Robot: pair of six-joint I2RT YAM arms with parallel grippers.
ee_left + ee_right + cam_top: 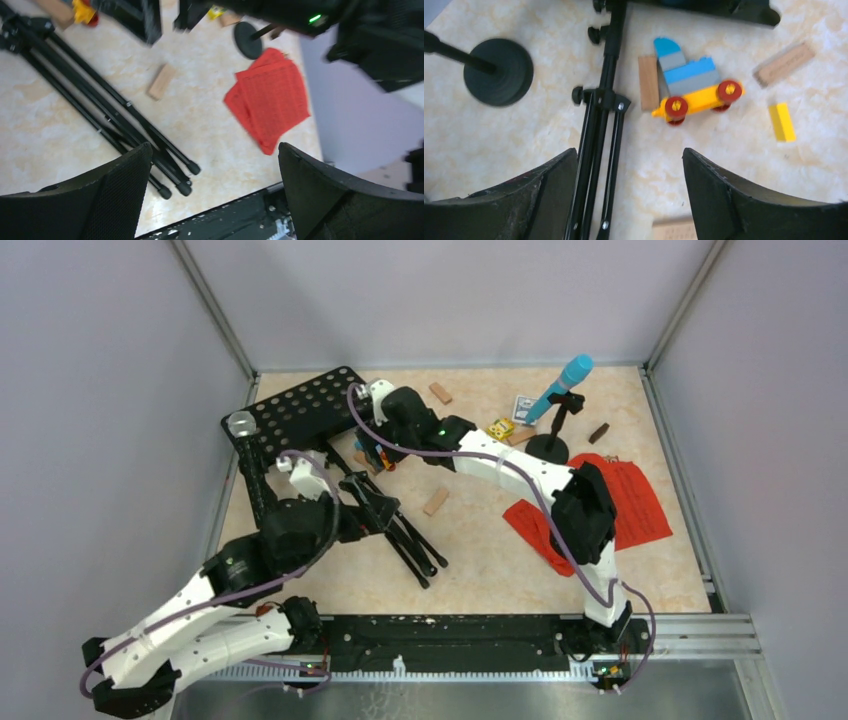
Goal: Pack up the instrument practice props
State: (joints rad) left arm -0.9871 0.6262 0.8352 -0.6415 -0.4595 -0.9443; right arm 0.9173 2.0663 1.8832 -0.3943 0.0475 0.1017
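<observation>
The black hole-punched music desk [300, 412] lies at the back left, with its folded tripod legs [405, 532] stretched toward the front. These legs also show in the left wrist view [100, 107] and the right wrist view [599, 130]. The red sheet-music pages [640, 502] lie at the right, partly under my right arm, and show in the left wrist view [270, 97]. The blue microphone [565, 380] stands tilted in a round-based holder [548, 448]. The black silver-headed microphone [241, 425] stands at the left; its holder's round base [499, 72] shows in the right wrist view. My left gripper [215, 155] is open and empty above the tripod feet. My right gripper [630, 155] is open and empty above the tripod, near the toy vehicle.
The colourful toy vehicle [694, 90] sits beside the tripod with a wooden block [648, 82] against it. More wooden blocks [435, 502] [440, 392], a yellow piece [782, 121] and a small card [523, 405] lie scattered. Grey walls enclose the table; a black rail [470, 630] runs along the front.
</observation>
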